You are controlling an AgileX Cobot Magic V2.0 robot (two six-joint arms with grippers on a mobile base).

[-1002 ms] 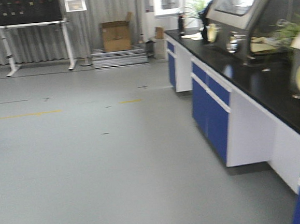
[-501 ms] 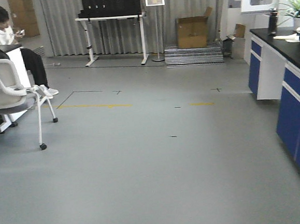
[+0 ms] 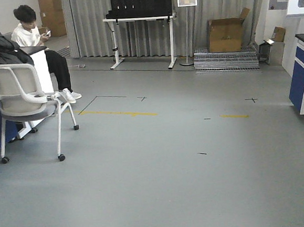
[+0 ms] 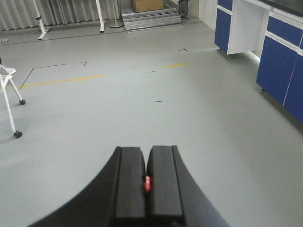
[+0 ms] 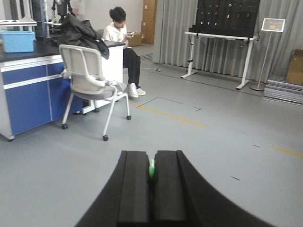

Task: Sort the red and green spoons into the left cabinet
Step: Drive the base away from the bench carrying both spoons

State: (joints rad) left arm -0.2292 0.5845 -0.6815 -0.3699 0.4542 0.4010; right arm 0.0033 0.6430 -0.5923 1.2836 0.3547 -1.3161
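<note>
Red spoon [image 4: 147,184] is pinched between the closed pads of the left hand [image 4: 146,155]. The green spoon [image 5: 152,169] is gripped likewise in the right hand [image 5: 152,156], its bowl end slanting down-left in the front view. Blue cabinets stand off to both sides, with open floor [image 3: 158,186] ahead, so neither arm can be judged nearer.

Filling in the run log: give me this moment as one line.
scene: open lab floor | left gripper: shut on red spoon | right gripper: shut on green spoon | left cabinet: in view
</note>
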